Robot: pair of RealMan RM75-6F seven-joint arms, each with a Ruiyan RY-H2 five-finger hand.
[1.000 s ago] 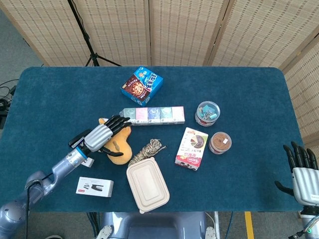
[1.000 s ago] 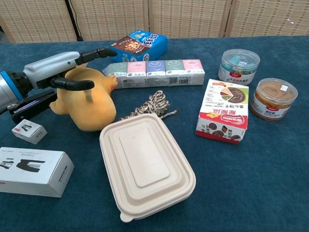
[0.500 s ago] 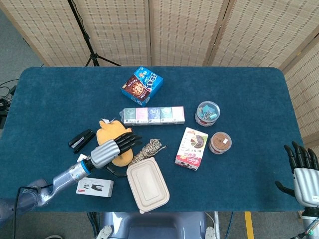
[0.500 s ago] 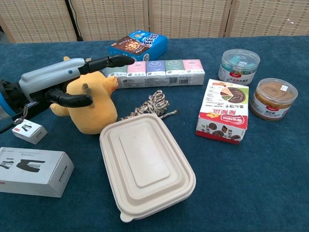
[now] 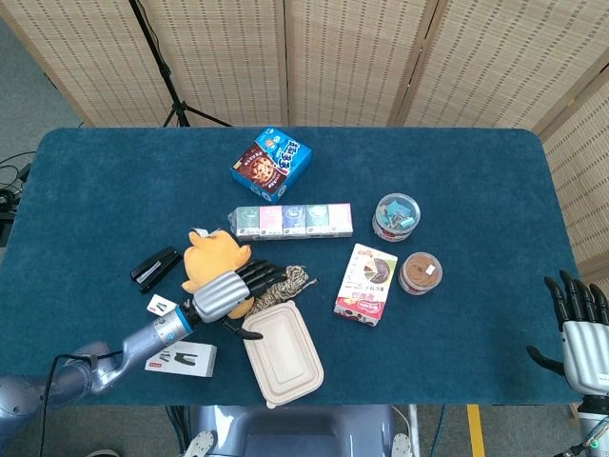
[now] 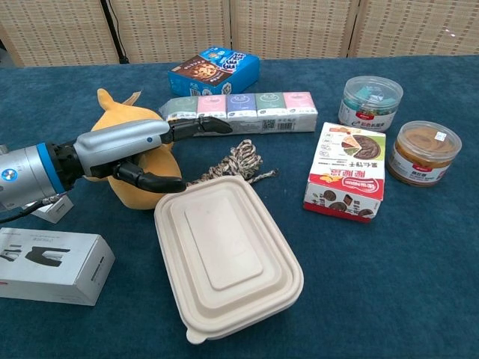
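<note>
Woven folding screens stand behind a table (image 5: 95, 190) covered with dark blue cloth. I take the yellow plush toy (image 5: 211, 262) as the landmark; it sits on the left half of the cloth.

The left hand (image 5: 236, 288) lies against the near side of the plush toy, with the palm on the toy's body, the fingers stretched forward past it and the thumb curved under its lower edge. The fingers are apart and do not close around the toy, so the hand touches it but does not grip it. The fingertips reach over a bundle of braided rope (image 5: 293, 282), which is just right of the toy.

Nearer than the toy and a little to the right lies a beige lidded container (image 5: 283, 355), close under the thumb. Behind the toy a row of tissue packs (image 5: 290, 221) lies across, and further behind it is a blue snack box (image 5: 271, 164). Left of the toy is a black stapler (image 5: 155, 268), and nearer on that side a white box (image 5: 181, 358).

Well to the right of the toy stand a red and white carton (image 5: 367, 283), a clear jar (image 5: 397, 216) and a brown jar (image 5: 420, 273).

The right hand (image 5: 579, 328) is far from the toy, off the right edge of the table, fingers spread and holding nothing.
</note>
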